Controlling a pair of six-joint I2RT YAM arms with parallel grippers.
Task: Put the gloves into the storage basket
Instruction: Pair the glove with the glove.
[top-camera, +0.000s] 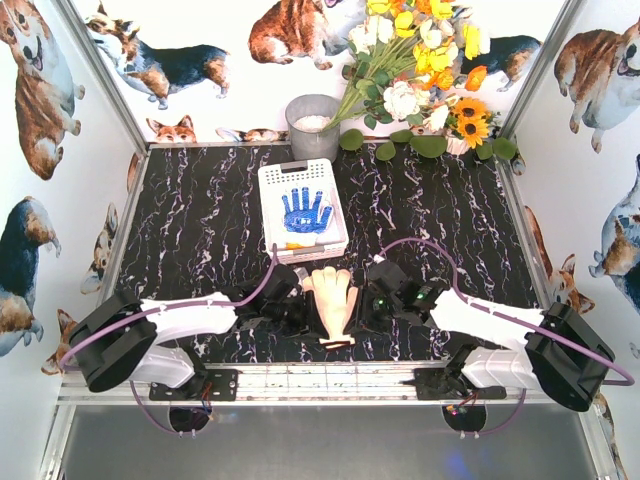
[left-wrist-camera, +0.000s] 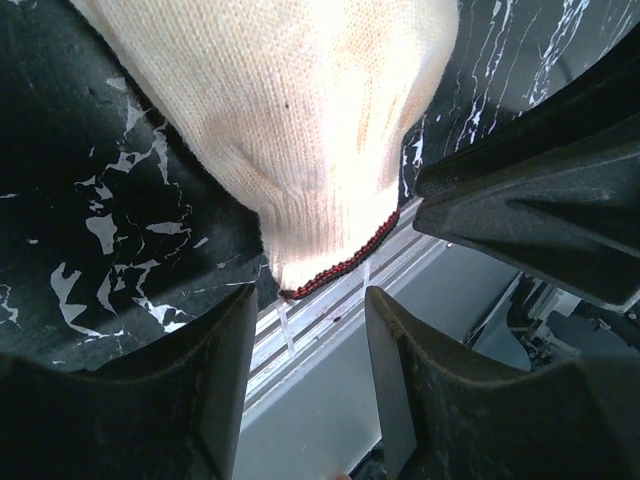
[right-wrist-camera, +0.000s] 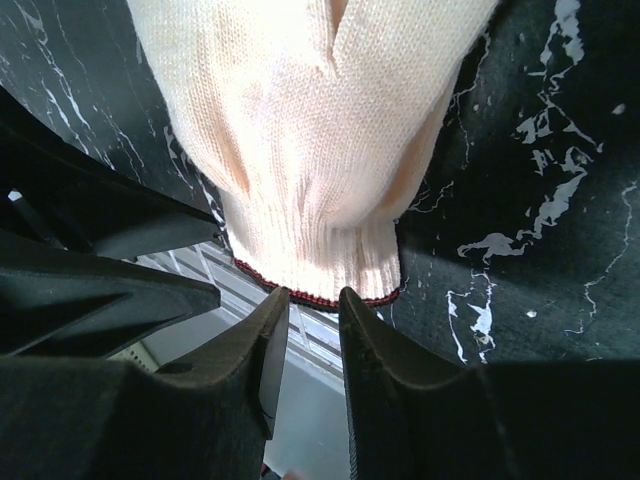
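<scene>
A cream knit glove (top-camera: 332, 300) with a dark red cuff trim lies flat at the near edge of the table, fingers pointing away from me, cuff over the edge. My left gripper (top-camera: 300, 306) is at its left side and my right gripper (top-camera: 372, 300) at its right. In the left wrist view the glove (left-wrist-camera: 290, 120) ends just beyond my left gripper (left-wrist-camera: 312, 300), whose jaws stand apart with nothing between them. In the right wrist view my right gripper (right-wrist-camera: 313, 297) shows a narrow empty gap, tips at the cuff of the glove (right-wrist-camera: 310, 130). The white storage basket (top-camera: 272, 200) holds a blue-dotted glove (top-camera: 305, 212).
A round grey bucket (top-camera: 312, 125) stands behind the basket at the back wall. A bunch of flowers (top-camera: 420, 70) fills the back right corner. An aluminium rail (top-camera: 330, 375) runs along the table's near edge, under the glove's cuff.
</scene>
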